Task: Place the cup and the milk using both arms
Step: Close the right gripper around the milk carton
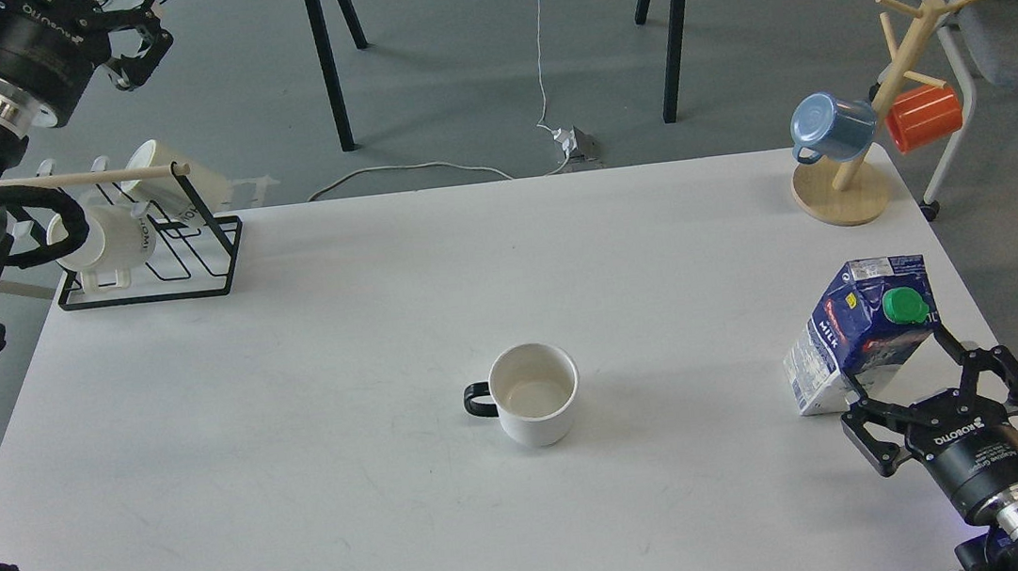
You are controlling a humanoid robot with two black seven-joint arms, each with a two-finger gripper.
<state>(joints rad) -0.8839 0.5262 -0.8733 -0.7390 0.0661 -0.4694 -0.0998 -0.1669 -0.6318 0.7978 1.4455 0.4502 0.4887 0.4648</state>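
Milk carton (859, 334), one dark blue and white gable-top box with "MILK" readable on its side and a round green screw cap, stands tilted at the lower right of the frame near the right edge of the white table (293, 393); other print on it is too small to read. Right gripper (912, 380), marked "ROBOTIQ" on its body, sits just below the carton with its fingers spread wide at the carton's body, and whether they press it cannot be told. One cup (536, 404), plain white with a black loop handle pointing left and a cream inside, stands upright at the lower centre of the frame, well apart from the carton. At the upper left one black wire rack (185, 263) with a wooden rod holds two cream mugs (112, 242), one bearing lettering too partial to read. Left gripper (137, 36) hangs at the upper left corner above the floor, jaws apart and holding nothing. At the upper right one wooden mug tree (845, 193) carries one blue plastic cup (828, 127) and one orange plastic cup (925, 117)
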